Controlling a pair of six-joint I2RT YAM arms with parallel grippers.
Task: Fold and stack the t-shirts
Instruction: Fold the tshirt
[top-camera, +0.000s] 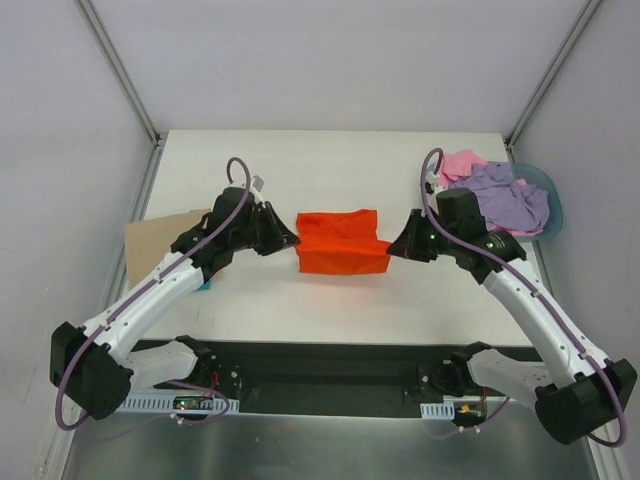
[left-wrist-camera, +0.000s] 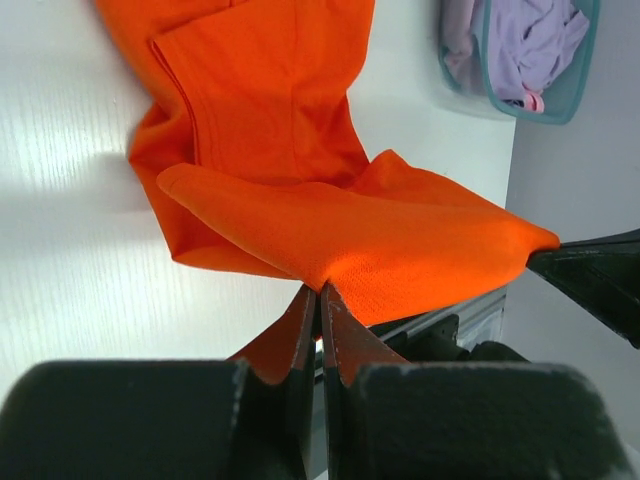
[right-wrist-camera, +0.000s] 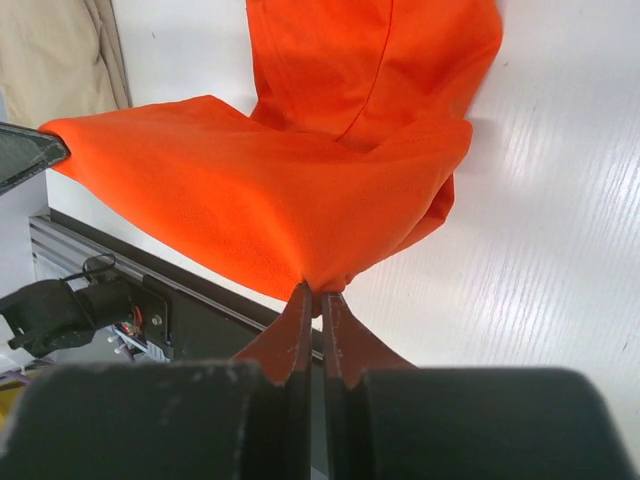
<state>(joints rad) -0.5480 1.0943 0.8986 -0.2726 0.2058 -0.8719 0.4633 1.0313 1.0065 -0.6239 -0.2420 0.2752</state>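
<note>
- The left end effector (left-wrist-camera: 320, 290) is clamping shut on the orange t-shirt's (top-camera: 340, 240) left edge.
- The right end effector (right-wrist-camera: 316, 292) is pinching its right edge.
- The shirt is lying partly folded mid-counter (top-camera: 330, 170), with its held edge stretching raised between them.
- The lilac t-shirt (top-camera: 510, 200) and pink t-shirt (top-camera: 462, 163) are lying heaped at the basin (top-camera: 552, 205), far right.

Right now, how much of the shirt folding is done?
Some is done already. The big bright orange cloth t-shirt is partly folded into a band. In hand: the left tool and right tool each pinch an end of it. Left: the lilac-purple t-shirt and the pink t-shirt lie crumpled in the blue-grey plastic basin, with a beige t-shirt stacked on a blue one at the far left.
</note>
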